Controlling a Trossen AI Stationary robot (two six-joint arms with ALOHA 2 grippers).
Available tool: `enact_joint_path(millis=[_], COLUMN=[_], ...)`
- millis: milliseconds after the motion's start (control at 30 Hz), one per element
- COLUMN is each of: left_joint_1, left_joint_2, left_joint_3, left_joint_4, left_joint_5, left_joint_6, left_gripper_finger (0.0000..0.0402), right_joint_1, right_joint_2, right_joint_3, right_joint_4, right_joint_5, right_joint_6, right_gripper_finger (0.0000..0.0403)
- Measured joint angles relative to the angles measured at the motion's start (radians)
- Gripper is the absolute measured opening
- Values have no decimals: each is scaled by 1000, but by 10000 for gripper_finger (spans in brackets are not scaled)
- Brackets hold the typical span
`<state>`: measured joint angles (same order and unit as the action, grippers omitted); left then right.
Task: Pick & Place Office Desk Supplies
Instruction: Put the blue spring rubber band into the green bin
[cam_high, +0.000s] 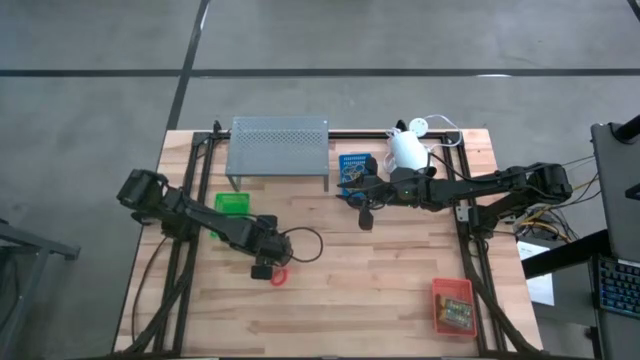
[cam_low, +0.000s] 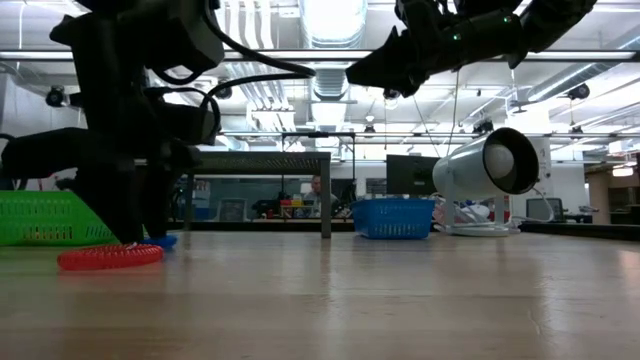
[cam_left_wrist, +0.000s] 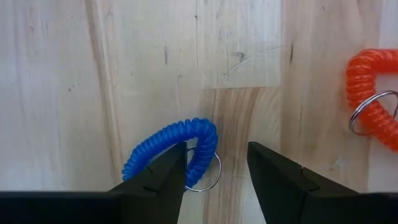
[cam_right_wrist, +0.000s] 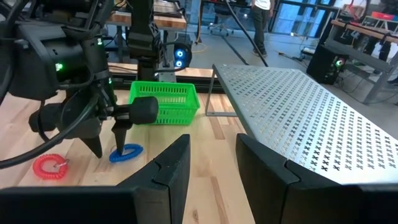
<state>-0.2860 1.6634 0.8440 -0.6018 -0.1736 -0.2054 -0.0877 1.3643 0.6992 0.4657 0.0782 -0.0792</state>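
Red coil loop (cam_low: 110, 256) lies on table (cam_high: 380, 290) nearest low camera, just beside left gripper (cam_left_wrist: 216, 177). Left gripper down at tabletop, jaws apart, one finger (cam_left_wrist: 165, 180) overlapping blue coil loop (cam_left_wrist: 171, 155) with its metal ring; nothing gripped. Green tray (cam_high: 233, 203) behind it. Right gripper (cam_right_wrist: 211, 163) raised, jaws apart, empty, near blue tray (cam_high: 353, 166) and white lamp (cam_high: 407, 148). Grey perforated shelf (cam_high: 279, 146) between trays. Red-orange tray (cam_high: 453, 305) well apart, holding card boxes (cam_high: 458, 312).

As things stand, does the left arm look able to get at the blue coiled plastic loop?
Probably yes: the left end effector sits right over the blue coiled plastic loop, fingers open, one finger already inside the loop, with part of the loop between them.
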Motion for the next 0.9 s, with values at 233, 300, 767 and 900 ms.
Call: enact_joint_path(millis=[233,300,767,900], left_joint_1=[12,16,18,18], left_joint_2=[0,0,2,2], left_joint_3=[1,1,1,1], left_joint_4=[3,4,13,13], left_joint_5=[6,9,-5,-6], left_joint_6=[16,16,27,27], left_gripper_finger=[173,168,119,118], right_joint_1=[0,0,0,0], right_joint_2=[0,0,0,0], right_joint_3=[0,0,0,0], right_joint_4=[-6,-6,-6,-6], right_joint_5=[0,0,0,0], right_joint_6=[0,0,0,0], right_gripper_finger=[127,127,127,127])
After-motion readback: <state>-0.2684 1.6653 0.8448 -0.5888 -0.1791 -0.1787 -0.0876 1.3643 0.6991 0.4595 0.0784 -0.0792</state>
